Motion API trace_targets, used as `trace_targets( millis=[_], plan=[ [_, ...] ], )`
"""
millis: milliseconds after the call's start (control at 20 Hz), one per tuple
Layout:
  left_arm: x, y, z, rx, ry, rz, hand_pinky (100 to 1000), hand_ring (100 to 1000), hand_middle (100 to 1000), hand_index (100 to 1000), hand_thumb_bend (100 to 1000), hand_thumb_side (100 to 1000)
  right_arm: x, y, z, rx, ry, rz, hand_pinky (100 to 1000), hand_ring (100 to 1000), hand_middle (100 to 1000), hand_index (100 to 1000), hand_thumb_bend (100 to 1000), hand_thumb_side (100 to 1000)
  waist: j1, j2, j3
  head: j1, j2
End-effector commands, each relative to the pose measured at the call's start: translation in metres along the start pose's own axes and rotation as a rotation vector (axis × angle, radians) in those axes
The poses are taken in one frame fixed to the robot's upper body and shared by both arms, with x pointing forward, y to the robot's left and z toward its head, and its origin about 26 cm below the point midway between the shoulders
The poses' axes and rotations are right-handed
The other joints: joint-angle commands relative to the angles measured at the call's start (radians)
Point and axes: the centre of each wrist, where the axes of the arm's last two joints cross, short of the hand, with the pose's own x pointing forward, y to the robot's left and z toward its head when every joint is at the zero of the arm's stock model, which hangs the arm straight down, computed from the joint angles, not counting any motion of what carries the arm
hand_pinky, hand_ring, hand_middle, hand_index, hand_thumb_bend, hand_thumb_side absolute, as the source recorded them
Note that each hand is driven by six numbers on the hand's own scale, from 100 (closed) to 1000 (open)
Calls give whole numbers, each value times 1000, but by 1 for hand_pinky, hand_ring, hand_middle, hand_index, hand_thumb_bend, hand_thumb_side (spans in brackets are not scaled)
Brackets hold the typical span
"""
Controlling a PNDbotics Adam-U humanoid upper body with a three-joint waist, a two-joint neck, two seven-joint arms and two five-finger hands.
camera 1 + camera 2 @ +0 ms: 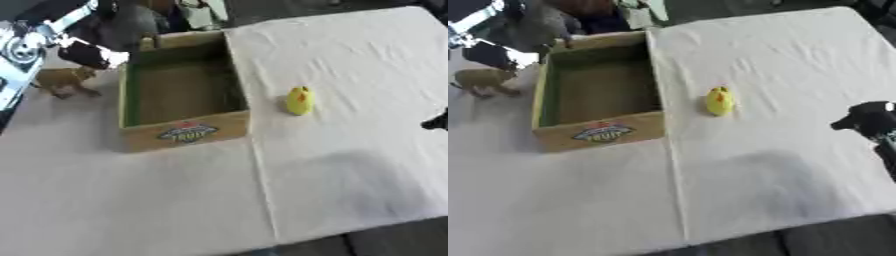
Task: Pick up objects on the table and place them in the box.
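At table's far left edge, left hand (87, 54) hovers over a brown toy animal (63, 80); fingers unclear, cannot tell. Box (185, 131) beside it looks empty. Yellow toy (299, 100) sits right of box. Right hand (870, 120) at right edge, fingers unclear. Nothing placed yet.

My left hand (87, 54) sits just left of the box (185, 131), toy animal (63, 80) below its fingers; duck (299, 100) right of box.

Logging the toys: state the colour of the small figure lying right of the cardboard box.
Yellow with an orange patch; the left eye view shows it best.
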Motion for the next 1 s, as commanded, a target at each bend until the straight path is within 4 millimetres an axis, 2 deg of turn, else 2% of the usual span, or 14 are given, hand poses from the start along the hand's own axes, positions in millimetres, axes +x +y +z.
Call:
trace_targets(
  millis=[50,300,550,1000],
  plan=[
    [1,2,-7,-4,-26,-20,620,375,325,628,154,301,10,-3,-8,33,-33,20,715,625,552,708,100,603,-1,-11,-7,8,-13],
    [3,-21,-14,-74,-62,-8,638,451,396,654,261,319,10,-2,-11,48,-36,19,715,625,551,708,100,606,2,-4,-13,11,-19],
    [8,-38,-16,-175,-106,-25,659,511,435,668,318,340,10,-1,-12,51,-35,17,714,625,551,707,100,609,3,-1,-12,10,-20],
    [15,-53,-12,-304,-160,-52,678,557,505,713,387,366,9,0,-12,50,-31,13,714,625,551,707,100,610,3,-4,-7,5,-19]
  ],
)
